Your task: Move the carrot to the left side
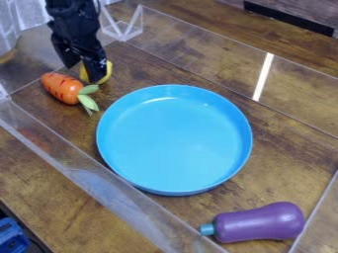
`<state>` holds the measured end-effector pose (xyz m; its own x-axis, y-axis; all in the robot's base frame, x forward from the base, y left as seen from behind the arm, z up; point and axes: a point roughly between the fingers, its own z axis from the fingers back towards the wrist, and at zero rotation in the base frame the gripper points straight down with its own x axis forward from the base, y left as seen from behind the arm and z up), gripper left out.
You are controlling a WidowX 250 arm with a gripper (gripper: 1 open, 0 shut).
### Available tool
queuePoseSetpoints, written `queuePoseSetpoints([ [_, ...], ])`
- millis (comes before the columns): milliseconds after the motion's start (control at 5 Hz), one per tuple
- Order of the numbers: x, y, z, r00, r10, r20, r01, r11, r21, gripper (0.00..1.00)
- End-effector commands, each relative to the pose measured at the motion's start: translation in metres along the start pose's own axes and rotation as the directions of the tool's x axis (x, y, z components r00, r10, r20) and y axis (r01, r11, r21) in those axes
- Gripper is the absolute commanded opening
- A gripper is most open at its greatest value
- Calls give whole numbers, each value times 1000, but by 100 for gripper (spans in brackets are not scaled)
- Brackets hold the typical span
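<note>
One black gripper (82, 67) is hanging in the upper left of the frame with its jaws spread and grasping nothing, its fingertips covering most of the yellow lemon (103, 71); the carrot (62, 88) is lying just left of it on the wooden table (297, 109), leafy top pointing toward the blue plate (175, 137). Lower right, the purple eggplant (259, 222) is resting well apart.

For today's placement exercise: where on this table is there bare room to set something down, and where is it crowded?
Free: wood right of the plate, above the eggplant; wood behind the plate. Crowded: the far left, where the open gripper stands over the lemon beside the carrot.
</note>
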<state>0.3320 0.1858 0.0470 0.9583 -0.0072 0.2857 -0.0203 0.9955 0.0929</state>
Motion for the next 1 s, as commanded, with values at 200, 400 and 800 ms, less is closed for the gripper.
queuePoseSetpoints([
  [200,7,6,10,999,-25,29,24,999,41,0],
  [400,4,3,7,999,-29,17,28,998,52,0],
  [800,23,2,-2,997,-68,41,67,997,36,100],
])
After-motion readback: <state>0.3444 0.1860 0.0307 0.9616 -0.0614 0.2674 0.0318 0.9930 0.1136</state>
